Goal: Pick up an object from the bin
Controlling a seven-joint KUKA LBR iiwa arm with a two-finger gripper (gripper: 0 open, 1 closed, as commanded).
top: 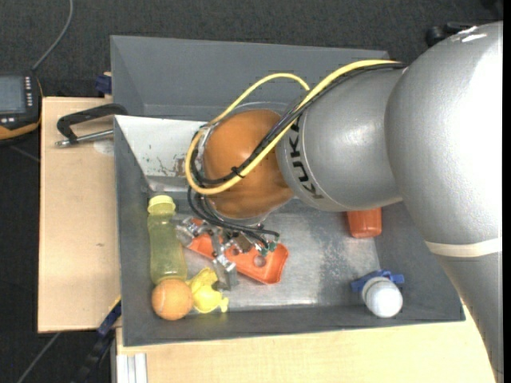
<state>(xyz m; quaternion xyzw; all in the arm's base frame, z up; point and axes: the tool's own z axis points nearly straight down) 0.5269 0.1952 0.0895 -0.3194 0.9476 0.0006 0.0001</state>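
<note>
Right, I am down low in the bin (329,263), reaching in from the view's right, with my orange wrist cover (243,162) and its yellow cable (239,102) hanging over the middle of the floor. My gripper (226,250) sits just under that cover, on top of a flat orange-red plastic piece (267,266) that lies a little left of centre, toward the lower wall in the view. Metal parts of the gripper cross the left end of that piece and look to be touching it. Whether I am clenched or released there, I cannot tell; the cover hides too much.

Just to the left lies a pale yellow-green bottle (164,250) on its side, yellow cap pointing up the view. At its foot, in the lower left corner, there is an orange ball (171,300), and touching the ball a small yellow toy (206,294), just beside my gripper. Well apart on the right are an orange-red block (363,223), partly under my arm, and a white bottle (382,298) with a blue collar near the lower right corner.
</note>
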